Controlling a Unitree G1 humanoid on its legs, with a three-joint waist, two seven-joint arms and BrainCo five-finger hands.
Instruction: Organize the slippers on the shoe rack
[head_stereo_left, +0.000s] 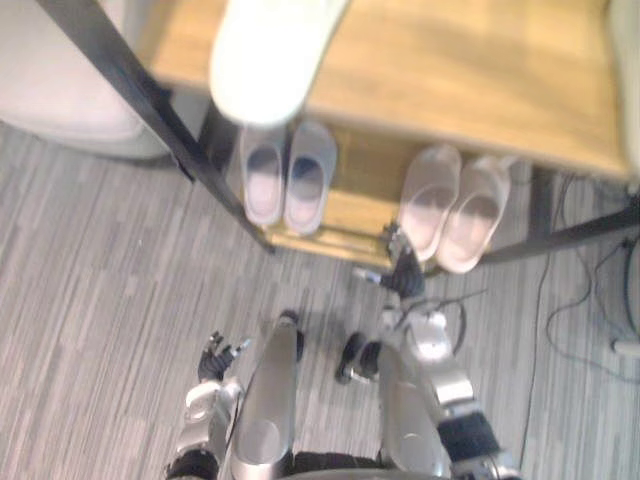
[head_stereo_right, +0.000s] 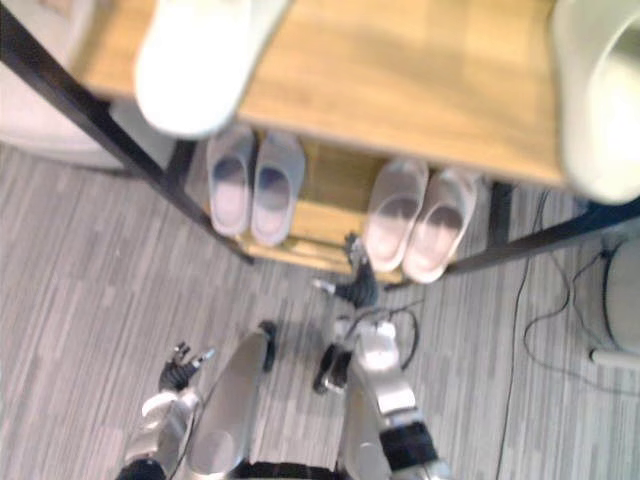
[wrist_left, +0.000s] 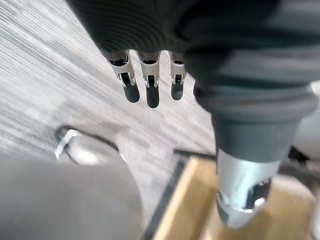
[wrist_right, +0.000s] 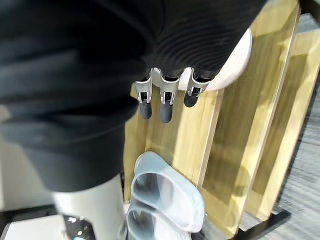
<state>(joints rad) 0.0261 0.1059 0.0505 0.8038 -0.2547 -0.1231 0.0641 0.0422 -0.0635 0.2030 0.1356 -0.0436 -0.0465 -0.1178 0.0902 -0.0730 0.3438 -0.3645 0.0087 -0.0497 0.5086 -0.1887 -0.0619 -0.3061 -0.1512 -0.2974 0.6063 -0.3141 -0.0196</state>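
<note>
A wooden shoe rack with a black frame stands ahead. On its lower shelf a lavender-grey pair of slippers sits side by side at the left, and a pale pink pair sits at the right. One white slipper lies on the top shelf, with another white one at the right end. My right hand hovers open and empty just in front of the lower shelf, left of the pink pair; its fingers are straight. Low over the floor, my left hand hangs open and empty, fingers relaxed.
A slanted black frame bar runs down the rack's left side. A pale rounded object stands at the far left. Thin cables trail over the grey striped floor at the right, near a white object.
</note>
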